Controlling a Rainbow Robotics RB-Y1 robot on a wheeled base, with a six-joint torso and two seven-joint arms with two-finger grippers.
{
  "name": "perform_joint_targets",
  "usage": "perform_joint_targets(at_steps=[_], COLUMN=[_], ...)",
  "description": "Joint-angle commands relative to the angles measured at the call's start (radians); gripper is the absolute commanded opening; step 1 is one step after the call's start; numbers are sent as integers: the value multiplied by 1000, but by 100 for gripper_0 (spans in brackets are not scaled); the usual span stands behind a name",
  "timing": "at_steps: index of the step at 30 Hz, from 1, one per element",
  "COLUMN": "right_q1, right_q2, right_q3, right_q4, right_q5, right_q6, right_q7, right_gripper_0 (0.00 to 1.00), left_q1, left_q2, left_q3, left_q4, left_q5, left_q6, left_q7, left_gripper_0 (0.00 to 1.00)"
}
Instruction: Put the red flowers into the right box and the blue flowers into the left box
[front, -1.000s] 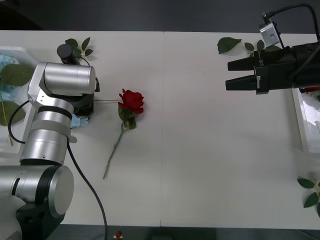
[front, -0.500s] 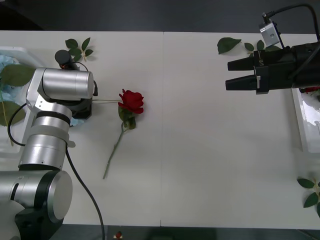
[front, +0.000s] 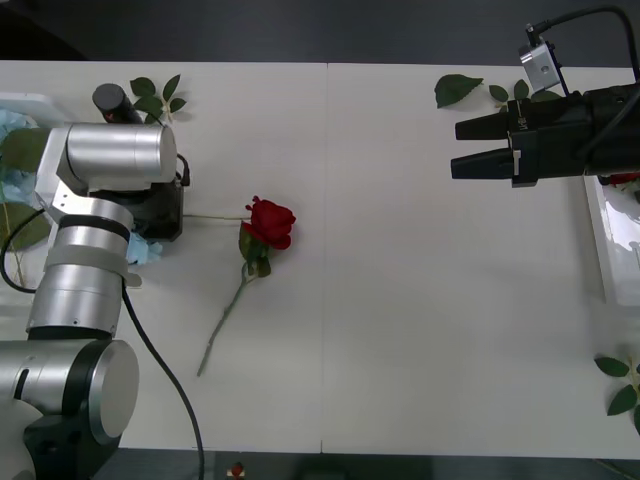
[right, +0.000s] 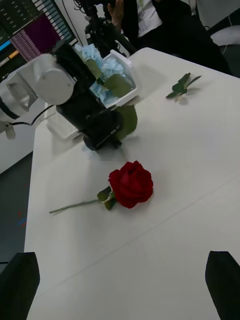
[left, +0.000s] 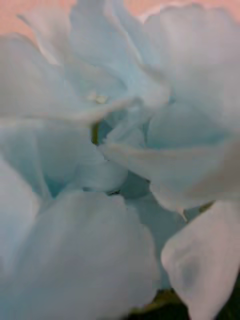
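The left gripper (front: 150, 235) sits low on the surface, pressed into a blue flower (left: 115, 165); I cannot tell its fingers' state. A red rose (front: 270, 222) lies just beside it, and the right gripper (front: 462, 148) hovers open well apart.

White table (front: 400, 300) carried loose leaf sprigs: far left (front: 158, 92), far right (front: 470, 90), near right (front: 622, 385).
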Motion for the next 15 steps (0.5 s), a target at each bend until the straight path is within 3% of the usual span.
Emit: perform_joint_targets(at_steps=[1,10,15], right_q1=[-16,-16,-16], right_q2=[-39,-39,-39], right_q3=[-10,-10,-10], right_q4=[-16,-16,-16], right_q5=[-18,-23,-24], right_q6=[-10,-8,-8], right_q7=[-12,-12,-12], right_gripper_0=[96,97,96], left_q1=[-8,-86,-132], left_q2=[83,181,247], left_q3=[3,154,197], left_q4=[-169,-338,-360], left_q5=[79,241,372], left_q6=[158,460,498], left_q7=[-38,-125,-139], left_gripper_0=[0,0,0])
